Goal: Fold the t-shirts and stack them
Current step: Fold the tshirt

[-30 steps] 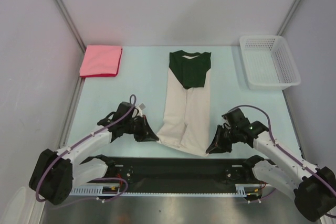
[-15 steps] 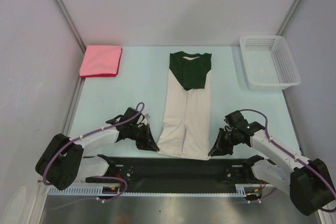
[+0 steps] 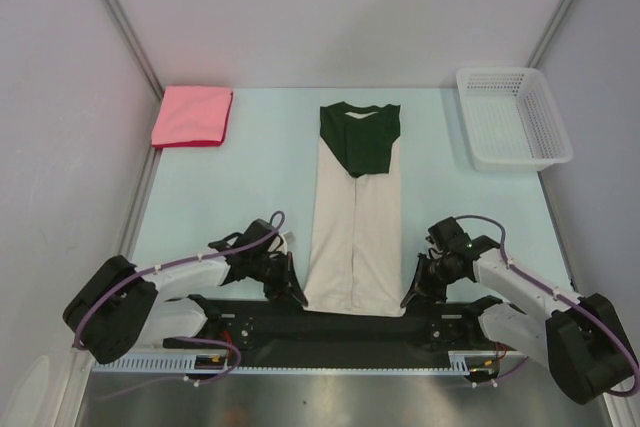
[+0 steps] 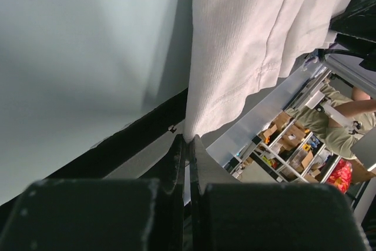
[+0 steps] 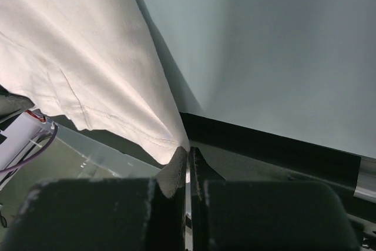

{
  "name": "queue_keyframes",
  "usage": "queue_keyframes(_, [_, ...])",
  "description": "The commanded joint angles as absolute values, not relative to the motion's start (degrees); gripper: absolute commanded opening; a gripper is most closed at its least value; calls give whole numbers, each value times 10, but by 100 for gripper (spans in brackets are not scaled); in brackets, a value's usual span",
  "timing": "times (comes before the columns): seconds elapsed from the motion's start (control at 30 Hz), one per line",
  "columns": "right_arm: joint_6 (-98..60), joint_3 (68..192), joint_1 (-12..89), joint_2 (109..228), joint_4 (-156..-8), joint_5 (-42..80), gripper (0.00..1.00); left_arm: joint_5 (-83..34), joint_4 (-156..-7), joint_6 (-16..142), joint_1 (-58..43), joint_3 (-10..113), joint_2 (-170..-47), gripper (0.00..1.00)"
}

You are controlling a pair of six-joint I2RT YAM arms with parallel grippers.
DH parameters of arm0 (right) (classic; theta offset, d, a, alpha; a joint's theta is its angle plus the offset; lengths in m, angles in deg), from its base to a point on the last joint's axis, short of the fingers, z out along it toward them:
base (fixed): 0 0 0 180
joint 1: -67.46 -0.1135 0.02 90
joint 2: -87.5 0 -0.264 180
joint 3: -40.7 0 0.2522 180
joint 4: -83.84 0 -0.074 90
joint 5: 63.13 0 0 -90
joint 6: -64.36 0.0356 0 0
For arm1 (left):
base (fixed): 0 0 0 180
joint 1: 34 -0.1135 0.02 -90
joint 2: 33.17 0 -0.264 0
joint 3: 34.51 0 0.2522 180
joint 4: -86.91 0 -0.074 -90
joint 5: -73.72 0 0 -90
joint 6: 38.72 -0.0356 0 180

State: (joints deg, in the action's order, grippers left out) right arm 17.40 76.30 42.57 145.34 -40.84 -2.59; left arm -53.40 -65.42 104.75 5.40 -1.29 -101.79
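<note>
A cream-and-dark-green t-shirt [image 3: 356, 227] lies as a long narrow strip down the middle of the table, green collar end far, its cream hem over the near black edge. My left gripper [image 3: 300, 299] is shut on the hem's left corner [image 4: 194, 130]. My right gripper [image 3: 406, 302] is shut on the hem's right corner [image 5: 173, 142]. Both wrist views show the cream cloth [image 4: 247, 45] pulled taut from the closed fingertips [image 5: 189, 151]. A pink-red t-shirt [image 3: 192, 115], folded square, rests at the far left corner.
A white mesh basket [image 3: 512, 117] stands at the far right. A black strip [image 3: 250, 309] runs along the table's near edge between the arm bases. Grey walls close in on the left, the back and the right.
Both grippers have drawn the hem toward the near edge. The cream-and-green shirt has slid nearer and straightened from a skewed, wrinkled strip into a flat one.
</note>
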Motion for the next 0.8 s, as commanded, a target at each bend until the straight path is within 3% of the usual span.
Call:
queue_keyframes(0.0, [155, 762, 428, 1468, -412, -28, 0, -540, -666, 1058, 57, -17, -1016, 1])
queue_keyframes(0.3, [163, 784, 429, 1447, -406, -21, 0, -532, -658, 1055, 57, 2, -994, 1])
queue_keyframes(0.47, [158, 847, 449, 1464, -405, -24, 0, -487, -593, 1016, 50, 88, -980, 0])
queue_keyframes(0.63, [97, 952, 506, 1591, -415, -32, 0, -455, -588, 991, -16, 185, -1000, 0])
queue_keyframes(0.77, [40, 1116, 547, 1730, -403, -35, 0, -466, -620, 970, -72, 289, -1126, 0])
